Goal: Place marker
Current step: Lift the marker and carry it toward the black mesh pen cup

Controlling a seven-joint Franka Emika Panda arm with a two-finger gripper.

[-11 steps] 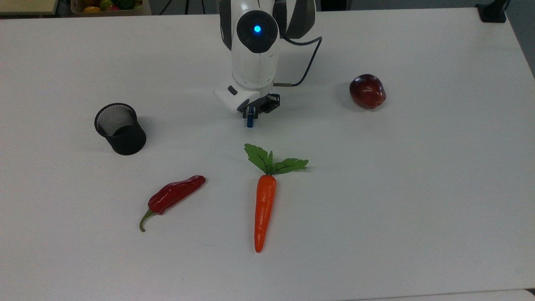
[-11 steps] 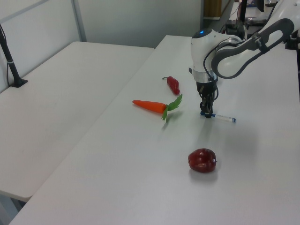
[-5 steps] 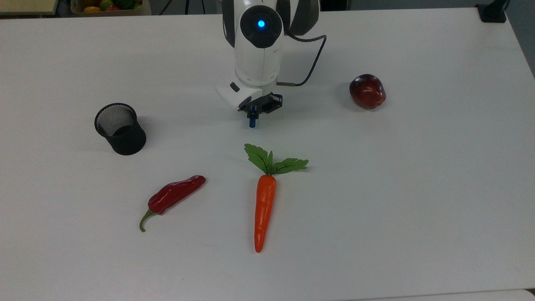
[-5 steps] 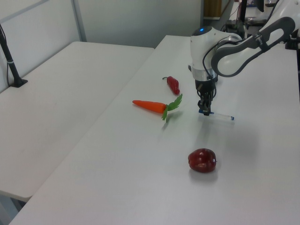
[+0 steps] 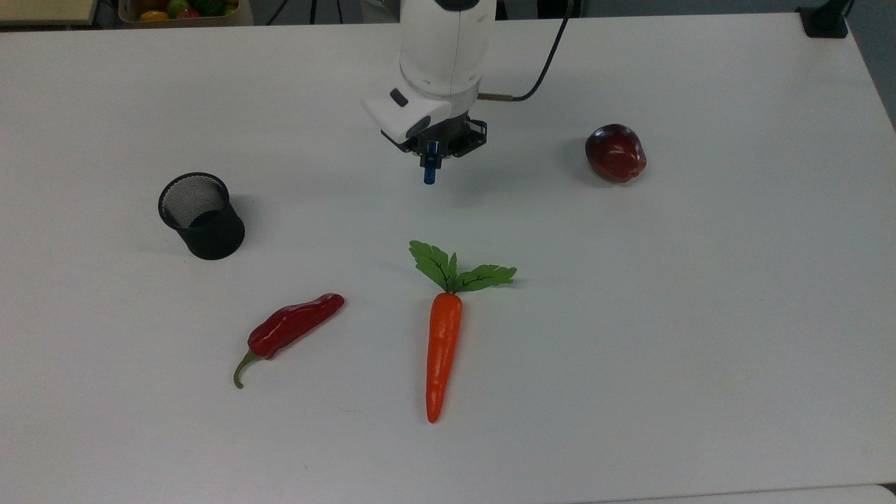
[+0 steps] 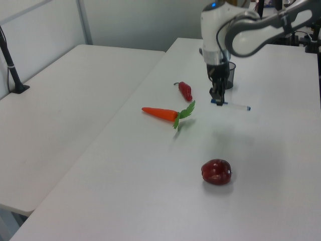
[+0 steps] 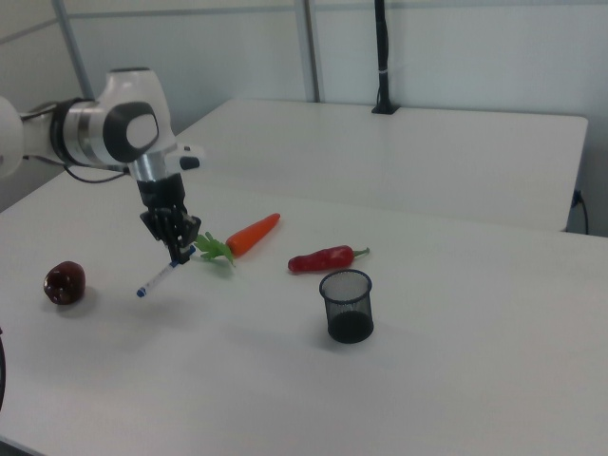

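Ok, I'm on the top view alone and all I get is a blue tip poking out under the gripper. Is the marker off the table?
Observer: Yes. In the left view the marker hangs clear above the table, with its shadow below it.
Operator: Where along it is the grip?
Observer: The gripper is shut on the capped end; the white body sticks out toward the left view's right.
Operator: Is it level?
Observer: Not quite. In the right view the free end droops toward the right view's lower left.
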